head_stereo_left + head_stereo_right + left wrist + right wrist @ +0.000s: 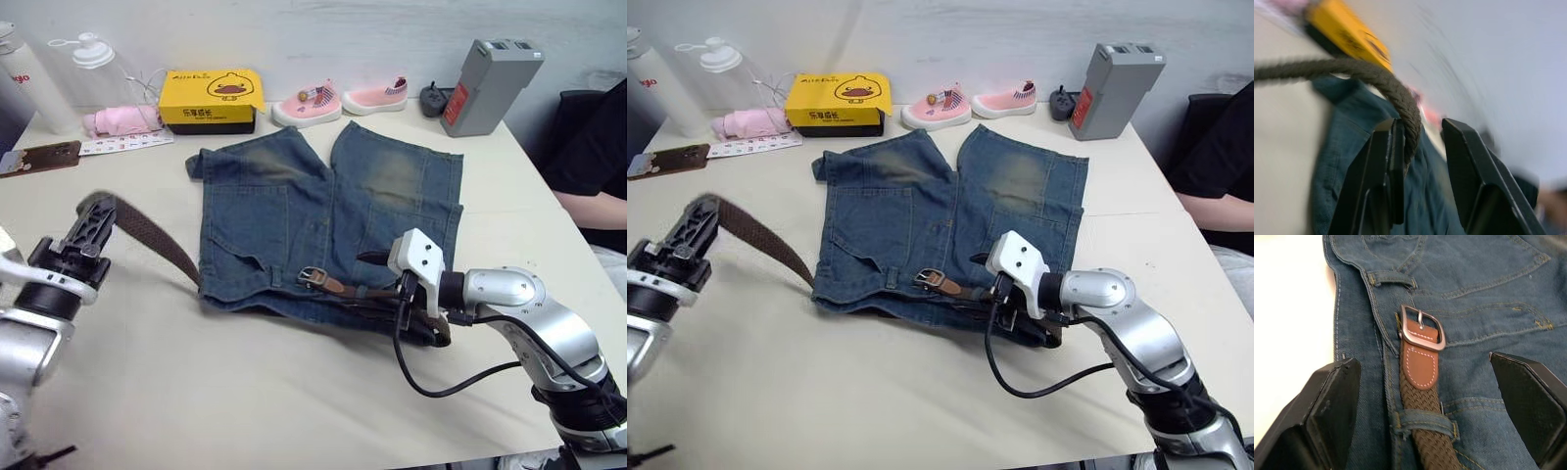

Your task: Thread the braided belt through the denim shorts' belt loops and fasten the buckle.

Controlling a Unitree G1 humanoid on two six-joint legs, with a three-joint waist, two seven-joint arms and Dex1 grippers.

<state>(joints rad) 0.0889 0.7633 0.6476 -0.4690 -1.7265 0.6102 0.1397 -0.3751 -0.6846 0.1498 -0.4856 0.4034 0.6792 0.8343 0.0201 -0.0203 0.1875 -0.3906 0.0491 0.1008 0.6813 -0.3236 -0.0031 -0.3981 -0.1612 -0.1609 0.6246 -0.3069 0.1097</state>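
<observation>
Right wrist view gives you the clearest read: the right gripper (pixel 1425 382) has its two black fingers spread wide, hovering over the waistband of the denim shorts (pixel 323 215) with nothing between them. Directly ahead of it lies the buckle (pixel 1421 328), a metal frame with its prong, sewn to a tan leather tab. From that tab the braided belt (pixel 1422 431) runs back under one of the belt loops (pixel 1425 423); a second loop sits empty just past the buckle at about 11 o'clock.

From the head camera, you see the shorts lying flat at the table (pixel 245 392) centre, legs pointing to 12 o'clock, waistband nearest you. The belt leaves the waistband at its 9 o'clock end and rises off the table to the left gripper (pixel 95 223). In the left wrist view the strap lies against one finger (pixel 1386 166), with a gap to the other finger, so the jaws are parted rather than clamped.

Along the far edge sit a yellow box (pixel 212 98) and pink shoes (pixel 308 104).
</observation>
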